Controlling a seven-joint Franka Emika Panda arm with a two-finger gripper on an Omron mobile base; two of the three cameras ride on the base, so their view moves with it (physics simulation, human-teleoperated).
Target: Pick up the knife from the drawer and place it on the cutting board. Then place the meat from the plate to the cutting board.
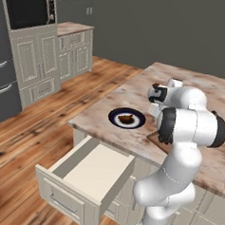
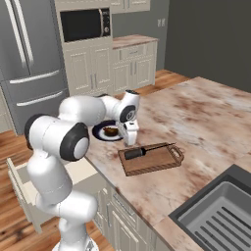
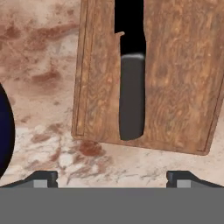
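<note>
While the drawer (image 1: pixel 93 172) stands open and bare below the tabletop (image 1: pixel 202 87), the meat (image 1: pixel 127 118) sits on the plate (image 1: pixel 115 120), so that move remains. From the right base, the knife (image 2: pixel 143 151) lies on the cutting board (image 2: pixel 156 161) beside that plate. By the hand camera, the pincer (image 3: pixel 112 178) hangs empty, tips spread, just short of the board.

Left base view: the white arm is covering nearly all of the small brown wooden cutting board (image 1: pixel 156 137), leaving a sliver at its elbow. Hand view: top edge is cropping the thin dark blade of the black-handled knife (image 3: pixel 131 87) and the board's far end; left edge is cutting the navy-rimmed round plate (image 3: pixel 5 131) to a dark arc. Right base view: the arm is partly hiding the small reddish-brown meat lump (image 2: pixel 111 131) and the open cream-white drawer (image 2: pixel 19 184).
</note>
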